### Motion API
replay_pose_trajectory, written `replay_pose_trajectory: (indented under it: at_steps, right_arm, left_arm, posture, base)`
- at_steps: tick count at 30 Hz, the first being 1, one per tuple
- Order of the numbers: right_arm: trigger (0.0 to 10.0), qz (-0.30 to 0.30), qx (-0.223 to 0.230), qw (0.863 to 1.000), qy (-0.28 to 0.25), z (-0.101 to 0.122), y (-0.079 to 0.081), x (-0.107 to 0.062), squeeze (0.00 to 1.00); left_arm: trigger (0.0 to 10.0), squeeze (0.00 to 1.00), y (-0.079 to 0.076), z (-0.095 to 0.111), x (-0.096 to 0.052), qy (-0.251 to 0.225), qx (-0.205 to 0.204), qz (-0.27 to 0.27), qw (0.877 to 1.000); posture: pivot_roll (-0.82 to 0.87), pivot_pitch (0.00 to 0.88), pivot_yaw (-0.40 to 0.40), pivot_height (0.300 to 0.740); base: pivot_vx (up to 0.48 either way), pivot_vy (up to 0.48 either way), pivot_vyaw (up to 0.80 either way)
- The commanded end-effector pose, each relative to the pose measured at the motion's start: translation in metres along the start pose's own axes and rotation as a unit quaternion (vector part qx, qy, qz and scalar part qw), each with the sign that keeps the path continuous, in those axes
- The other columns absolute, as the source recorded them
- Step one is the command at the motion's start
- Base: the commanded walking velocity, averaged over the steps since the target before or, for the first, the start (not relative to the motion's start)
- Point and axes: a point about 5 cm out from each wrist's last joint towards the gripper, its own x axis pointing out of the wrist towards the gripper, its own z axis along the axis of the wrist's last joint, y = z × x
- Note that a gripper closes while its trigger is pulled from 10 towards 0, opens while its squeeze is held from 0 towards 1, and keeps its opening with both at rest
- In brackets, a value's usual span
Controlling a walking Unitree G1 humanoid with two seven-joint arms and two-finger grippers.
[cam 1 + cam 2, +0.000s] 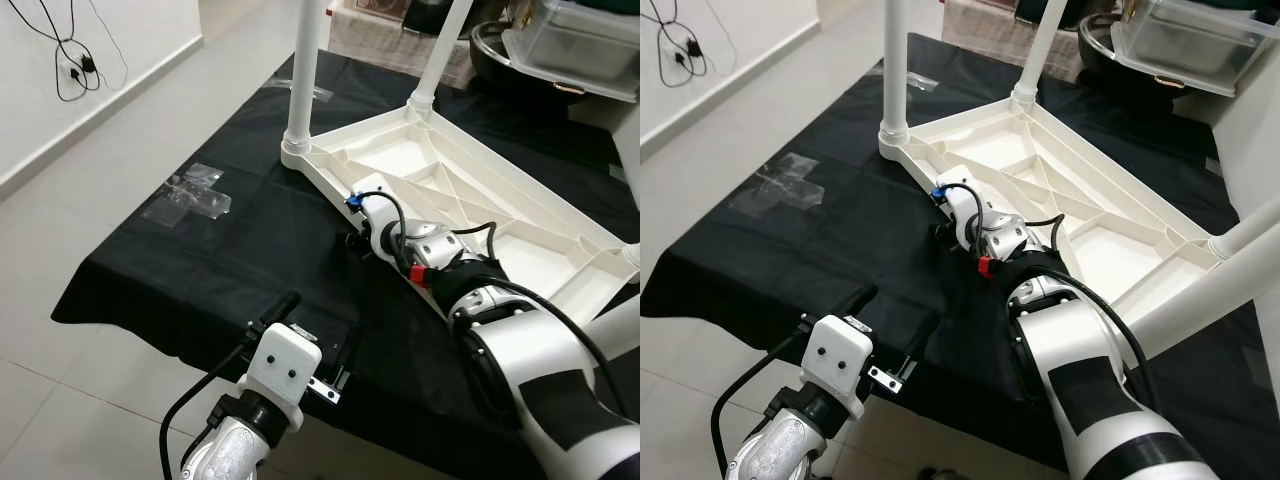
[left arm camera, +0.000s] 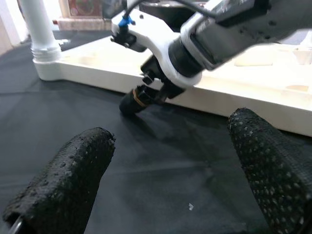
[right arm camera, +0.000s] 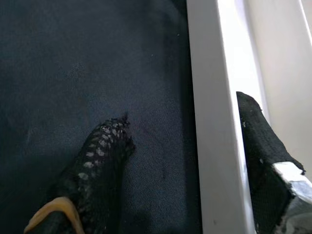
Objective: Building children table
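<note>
gripping stage: right gripper (image 3: 195,161) straddling rim of upturned children table (image 1: 480,190) on black cloth (image 1: 200,270), fingers (image 3: 97,156) apart; needs closing. left gripper (image 2: 170,170) wide, idle nearby

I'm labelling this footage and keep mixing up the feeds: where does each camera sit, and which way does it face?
Left eye view: on the head, looking down at the upturned white table on a black cloth; both arms show.
Right eye view: its stereo twin, same scene.
Left wrist view: along the open left gripper, facing the right gripper at the table's rim.
Right wrist view: close on that rim, one finger either side.
Both wrist views share rim and cloth.
</note>
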Motion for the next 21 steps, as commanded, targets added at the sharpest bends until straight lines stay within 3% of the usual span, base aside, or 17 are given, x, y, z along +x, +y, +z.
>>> replay_pose_trajectory:
  at_steps: [1, 3, 4, 9, 16, 21]
  right_arm:
    - [10.0, 0.012, -0.003, 0.999, 0.032, -0.014, 0.004, 0.002, 0.00]
    - [10.0, 0.022, -0.011, 0.999, 0.039, -0.017, 0.006, 0.002, 0.00]
    - [0.0, 0.034, -0.035, 0.998, 0.047, -0.021, 0.007, 0.003, 0.00]
    - [0.0, 0.063, -0.068, 0.995, 0.044, -0.024, 0.010, 0.003, 0.00]
    - [0.0, 0.083, -0.079, 0.993, 0.025, -0.015, 0.007, 0.000, 0.00]
    - [0.0, 0.111, -0.111, 0.987, 0.018, -0.013, 0.000, -0.005, 0.00]
  left_arm:
    - [10.0, 0.00, -0.002, -0.001, -0.002, 0.008, -0.005, 0.000, 1.000]
    - [10.0, 0.00, -0.001, -0.001, -0.002, 0.009, -0.004, 0.003, 1.000]
    - [10.0, 0.00, 0.000, 0.000, -0.002, 0.010, -0.002, 0.006, 1.000]
    - [10.0, 0.00, 0.001, 0.000, 0.000, 0.010, 0.003, 0.012, 1.000]
    - [10.0, 0.00, 0.009, 0.001, 0.003, 0.007, 0.014, 0.026, 1.000]
    - [10.0, 0.00, 0.022, 0.001, 0.010, 0.003, 0.036, 0.037, 0.999]
  posture:
    - [0.01, 0.247, -0.192, 0.740]
    - [0.01, 0.249, -0.194, 0.740]
    - [0.01, 0.251, -0.198, 0.740]
    - [0.01, 0.253, -0.203, 0.740]
    - [0.00, 0.249, -0.200, 0.740]
    - [0.00, 0.235, -0.191, 0.740]
  base:
    - [0.000, 0.000, 0.00]
    - [0.000, 0.000, 0.00]
    - [0.000, 0.000, 0.00]
    - [0.000, 0.000, 0.00]
    - [0.000, 0.000, 0.00]
    - [0.000, 0.000, 0.00]
